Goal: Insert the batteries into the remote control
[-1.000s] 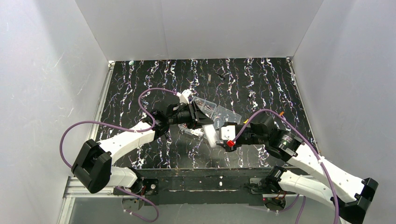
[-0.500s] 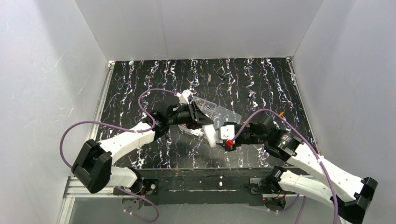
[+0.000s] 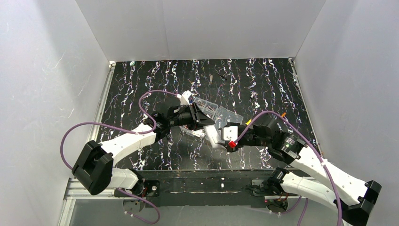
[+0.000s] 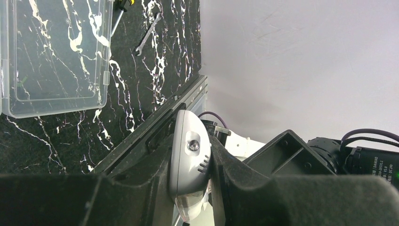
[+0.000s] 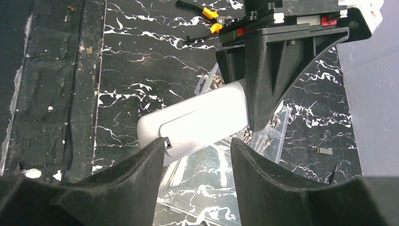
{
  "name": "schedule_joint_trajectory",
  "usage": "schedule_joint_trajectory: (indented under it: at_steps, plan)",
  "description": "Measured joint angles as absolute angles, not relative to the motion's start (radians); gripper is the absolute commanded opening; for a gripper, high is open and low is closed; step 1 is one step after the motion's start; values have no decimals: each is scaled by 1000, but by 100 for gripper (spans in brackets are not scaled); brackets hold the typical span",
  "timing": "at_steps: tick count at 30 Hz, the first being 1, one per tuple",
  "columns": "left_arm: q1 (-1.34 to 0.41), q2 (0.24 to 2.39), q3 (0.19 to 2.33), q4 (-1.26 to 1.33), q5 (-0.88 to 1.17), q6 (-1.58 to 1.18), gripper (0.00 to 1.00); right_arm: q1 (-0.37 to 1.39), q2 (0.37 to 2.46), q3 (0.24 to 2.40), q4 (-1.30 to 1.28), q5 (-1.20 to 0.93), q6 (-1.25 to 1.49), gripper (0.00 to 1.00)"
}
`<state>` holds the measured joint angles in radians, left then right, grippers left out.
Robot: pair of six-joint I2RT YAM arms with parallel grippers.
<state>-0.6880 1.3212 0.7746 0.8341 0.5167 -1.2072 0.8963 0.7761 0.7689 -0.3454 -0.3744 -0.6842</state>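
While my left fingers (image 4: pixel 220 173) are clamped almost fully shut on the remote control (image 5: pixel 188 120), it hangs in the air above the clear box (image 4: pixel 56 56), off the counter (image 5: pixel 131 61). They pinch 1 end of it, and the free end sticks out toward my right arm.

My right fingers (image 5: pixel 247 160) stand about half open and hold nothing. Their tips sit either side of the remote's free end; I cannot tell whether they touch it. The back of the remote faces my right wrist camera, the battery cover looks shut, and its small catch shows near the edge.

Step, as I judge it: getting the recess open, with no battery loaded yet. I cannot pick out the batteries for certain in any view. An orange-and-black hand tool (image 5: pixel 209 13) lies far back on the counter.

Next move probably calls for a firm left hold while 1 right fingertip catches the cover and slides it off. After that I need to find and pick the batteries.
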Motion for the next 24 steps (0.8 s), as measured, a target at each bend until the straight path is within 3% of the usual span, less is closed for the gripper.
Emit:
schedule_joint_trajectory:
  at_steps: [24]
  plan:
    - [-683, 1321, 770, 855, 505, -1216, 0, 897, 739, 754, -334, -311, -684, 60]
